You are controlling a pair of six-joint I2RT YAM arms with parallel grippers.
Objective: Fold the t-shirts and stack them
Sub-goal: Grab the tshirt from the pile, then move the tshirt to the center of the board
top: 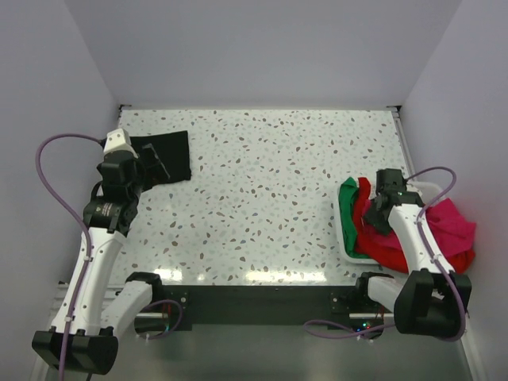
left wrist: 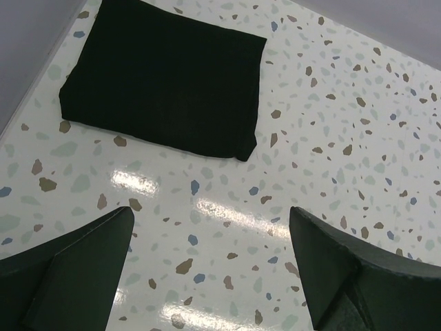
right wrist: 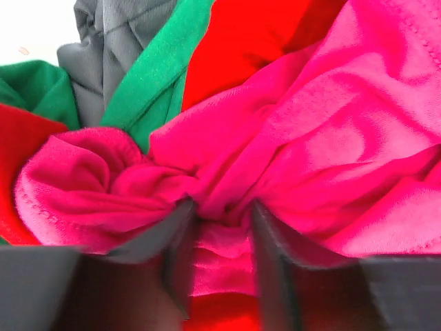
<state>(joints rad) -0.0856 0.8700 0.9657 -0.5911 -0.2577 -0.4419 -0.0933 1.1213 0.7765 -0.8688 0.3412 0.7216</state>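
My left end effector [left wrist: 210,224] has its fingers wide apart with nothing between them. It hangs over the tabletop [top: 270,198] at the far left. The black shirt [left wrist: 165,76] lies folded flat into a rectangle on the tabletop, just beyond the fingers and not touching them.

My right end effector [right wrist: 220,238] is clamped on a bunched fold of the pink shirt [right wrist: 331,138]; the cloth fills the gap between the fingers. The pink shirt lies crumpled in the basket [top: 348,254] at the near right, together with the red shirt [top: 369,226] and the green shirt [top: 346,208]. The green shirt lies along the basket's left rim. A grey cloth [right wrist: 110,41] shows beyond the green shirt.
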